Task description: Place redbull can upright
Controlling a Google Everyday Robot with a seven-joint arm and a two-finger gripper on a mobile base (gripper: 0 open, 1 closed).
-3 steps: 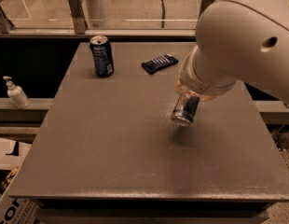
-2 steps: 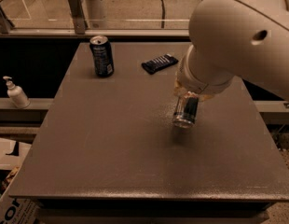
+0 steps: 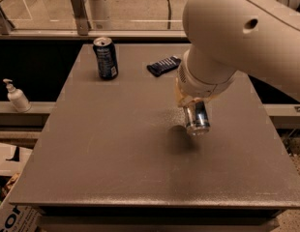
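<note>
At the far left of the frame, off the table (image 3: 116, 149), a white pump bottle (image 3: 17, 96) stands on a ledge. On the table's upper-left part a dark navy can (image 3: 105, 58) stands upright, and to its right, near top centre, lies a dark flat packet (image 3: 163, 65). Right of centre, the gripper (image 3: 192, 105) — largely hidden under the white arm (image 3: 237, 37) — is clamped on the redbull can (image 3: 197, 120), which hangs tilted above the tabletop, its shadow at its lower left.
</note>
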